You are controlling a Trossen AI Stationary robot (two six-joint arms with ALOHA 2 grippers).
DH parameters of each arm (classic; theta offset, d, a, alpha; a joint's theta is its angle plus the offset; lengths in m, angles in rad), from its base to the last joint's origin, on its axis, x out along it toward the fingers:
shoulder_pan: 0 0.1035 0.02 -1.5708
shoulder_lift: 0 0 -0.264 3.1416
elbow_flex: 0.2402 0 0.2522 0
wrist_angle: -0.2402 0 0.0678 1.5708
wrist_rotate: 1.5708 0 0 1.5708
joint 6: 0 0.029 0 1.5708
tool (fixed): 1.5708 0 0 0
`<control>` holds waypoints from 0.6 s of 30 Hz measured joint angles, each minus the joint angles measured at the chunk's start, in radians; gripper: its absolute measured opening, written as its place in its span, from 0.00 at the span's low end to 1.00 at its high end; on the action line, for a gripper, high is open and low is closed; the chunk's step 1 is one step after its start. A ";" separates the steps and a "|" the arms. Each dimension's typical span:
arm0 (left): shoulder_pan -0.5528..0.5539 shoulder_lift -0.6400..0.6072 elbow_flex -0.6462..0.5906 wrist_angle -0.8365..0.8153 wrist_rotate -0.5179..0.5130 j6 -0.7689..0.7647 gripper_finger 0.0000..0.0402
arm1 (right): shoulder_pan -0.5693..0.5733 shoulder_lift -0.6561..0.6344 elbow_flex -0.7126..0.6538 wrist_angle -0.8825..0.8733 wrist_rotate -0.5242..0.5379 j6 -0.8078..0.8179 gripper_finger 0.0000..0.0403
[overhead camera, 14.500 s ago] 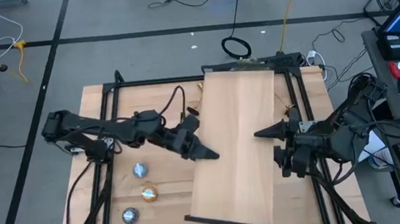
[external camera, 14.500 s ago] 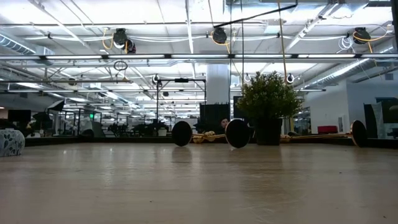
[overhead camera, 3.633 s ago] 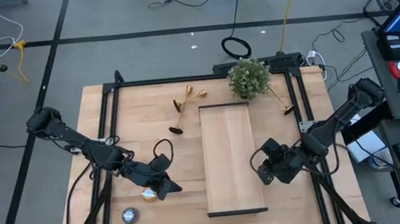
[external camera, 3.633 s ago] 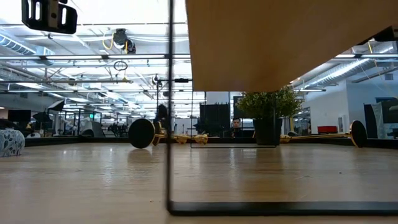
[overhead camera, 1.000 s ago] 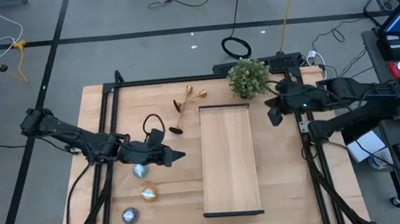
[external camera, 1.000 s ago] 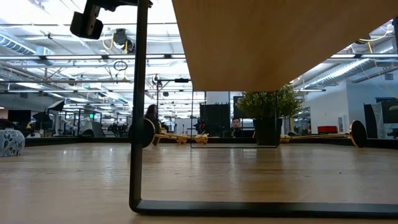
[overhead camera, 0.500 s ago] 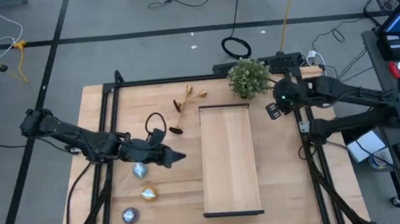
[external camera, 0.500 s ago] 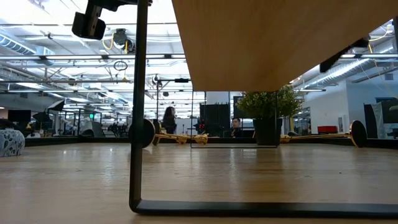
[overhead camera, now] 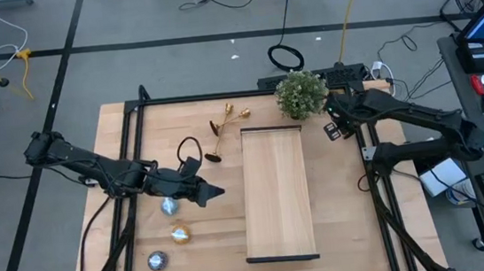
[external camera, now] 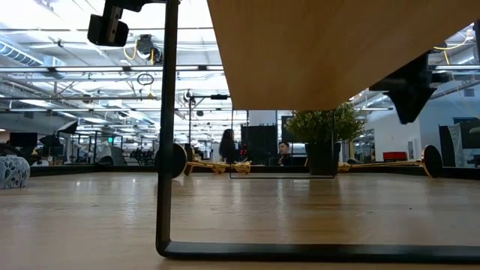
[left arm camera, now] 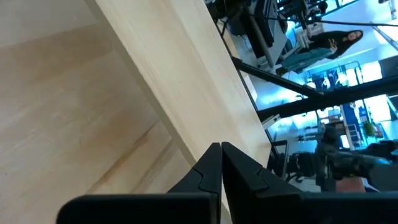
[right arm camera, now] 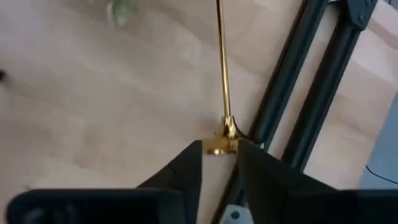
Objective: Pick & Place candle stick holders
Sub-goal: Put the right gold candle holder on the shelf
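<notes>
The right gripper [right arm camera: 217,155] hangs at two o'clock of the table, fingers slightly spread astride the base end of a slim shiny gold candle stick holder [right arm camera: 221,74] lying flat on pale wood. The left gripper [overhead camera: 216,191], pressed together, waits at nine o'clock.

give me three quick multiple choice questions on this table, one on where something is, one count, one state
1. The green bushy potted plant stands:
A. on the table by a short end of the raised pale wooden board
B. on top of the board
C. on the floor

2. How many small round metal discs lie near the left arm?
A. one
B. two
C. three

3. The left pincer is:
A. wide open
B. shut, holding nothing
C. clamped on a disc

Answers: 1 A, the high view shows it there. 2 C, three show in a row. 3 B, its wrist view shows its fingers pressed together.
</notes>
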 joint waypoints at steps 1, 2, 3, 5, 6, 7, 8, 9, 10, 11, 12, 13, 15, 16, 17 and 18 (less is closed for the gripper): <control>0.000 0.000 0.000 0.000 0.002 0.003 0.02 | -0.017 0.009 0.000 0.021 -0.003 -0.015 0.30; 0.000 0.000 0.000 0.000 0.004 0.008 0.01 | -0.034 0.018 0.000 0.041 -0.006 -0.029 0.33; 0.000 0.000 0.000 0.000 0.004 0.013 0.01 | -0.050 0.032 0.000 0.057 -0.009 -0.045 0.35; 0.000 0.000 0.000 0.000 0.004 0.013 0.02 | -0.085 0.062 0.000 0.078 -0.022 -0.072 0.40; 0.000 0.000 0.000 0.000 0.004 0.013 0.03 | -0.103 0.078 0.000 0.086 -0.028 -0.086 0.42; 0.000 0.000 0.000 0.000 0.003 0.012 0.03 | -0.119 0.094 0.000 0.093 -0.029 -0.097 0.44; 0.000 0.000 0.000 0.000 0.003 0.012 0.04 | -0.134 0.110 0.000 0.099 -0.033 -0.108 0.46; 0.000 0.000 0.000 0.000 0.003 0.012 0.04 | -0.149 0.125 0.000 0.103 -0.046 -0.119 0.48; 0.000 0.000 0.000 0.000 0.003 0.012 0.04 | -0.162 0.139 0.000 0.106 -0.052 -0.129 0.49; 0.000 0.000 0.000 0.000 0.003 0.012 0.04 | -0.175 0.151 0.000 0.113 -0.052 -0.140 0.50; 0.000 0.000 0.000 0.000 0.003 0.012 0.04 | -0.187 0.162 0.000 0.121 -0.052 -0.151 0.51; 0.000 0.000 0.000 0.000 0.003 0.012 0.03 | -0.199 0.171 0.000 0.131 -0.055 -0.160 0.52; 0.000 0.000 0.000 0.000 0.003 0.011 0.01 | -0.219 0.186 0.000 0.155 -0.056 -0.178 0.53; 0.000 0.000 0.000 0.000 0.003 0.011 0.01 | -0.230 0.191 -0.002 0.165 -0.066 -0.186 0.53; 0.000 0.000 0.000 0.000 0.003 0.011 0.01 | -0.241 0.196 -0.009 0.178 -0.084 -0.191 0.53; 0.000 0.000 0.000 0.000 0.000 0.010 0.01 | -0.251 0.200 -0.021 0.192 -0.111 -0.192 0.53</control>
